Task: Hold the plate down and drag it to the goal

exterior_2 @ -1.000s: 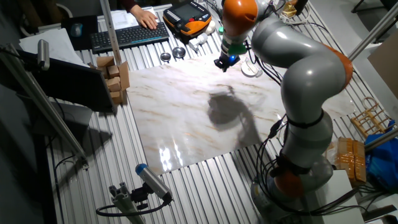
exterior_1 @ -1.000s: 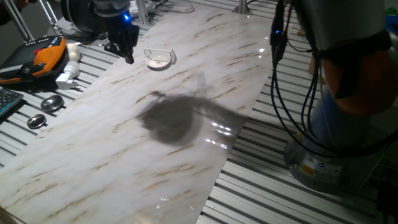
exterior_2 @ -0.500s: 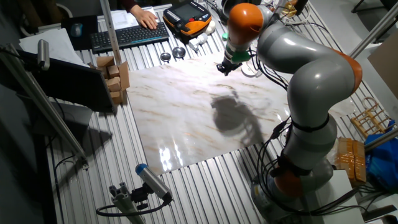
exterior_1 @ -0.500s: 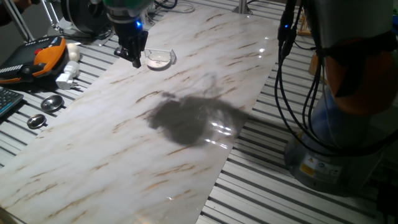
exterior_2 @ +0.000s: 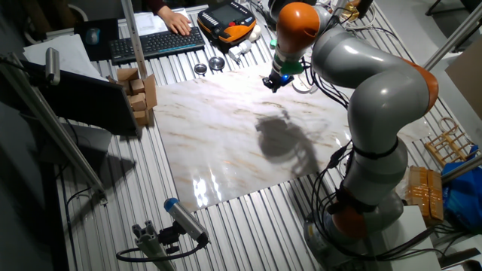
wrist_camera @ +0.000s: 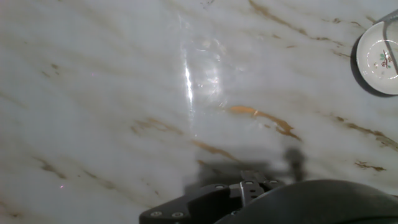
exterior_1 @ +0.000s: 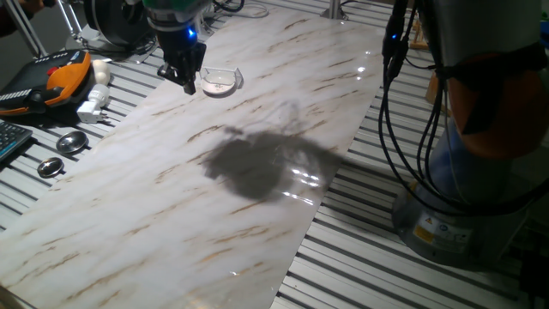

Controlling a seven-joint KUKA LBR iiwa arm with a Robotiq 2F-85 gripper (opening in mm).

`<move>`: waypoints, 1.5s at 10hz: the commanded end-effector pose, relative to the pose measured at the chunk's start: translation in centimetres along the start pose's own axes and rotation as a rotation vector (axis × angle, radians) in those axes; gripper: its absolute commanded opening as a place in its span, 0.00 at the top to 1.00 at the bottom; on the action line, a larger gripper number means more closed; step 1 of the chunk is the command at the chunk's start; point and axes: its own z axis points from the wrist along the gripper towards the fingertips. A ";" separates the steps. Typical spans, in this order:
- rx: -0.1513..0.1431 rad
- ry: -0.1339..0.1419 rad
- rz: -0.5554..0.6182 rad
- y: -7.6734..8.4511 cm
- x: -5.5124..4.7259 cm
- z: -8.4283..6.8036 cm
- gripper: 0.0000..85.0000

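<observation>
**Closing in on the plate**

Hovering just beside the plate (exterior_1: 218,81), the gripper (exterior_1: 185,77) is above the marble board (exterior_1: 257,146); its fingers are shut. The plate sits near the board's far edge, apparently within the clear goal (exterior_1: 230,74) bracket. The approach step seems in hand; next, the fingertips must come over the dish and press down.
</observation>
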 end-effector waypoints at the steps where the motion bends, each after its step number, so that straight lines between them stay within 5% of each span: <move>1: 0.000 0.000 0.002 0.1 0.1 0.1 1.00; 15: -0.001 0.003 -0.018 0.0 -0.1 0.3 1.00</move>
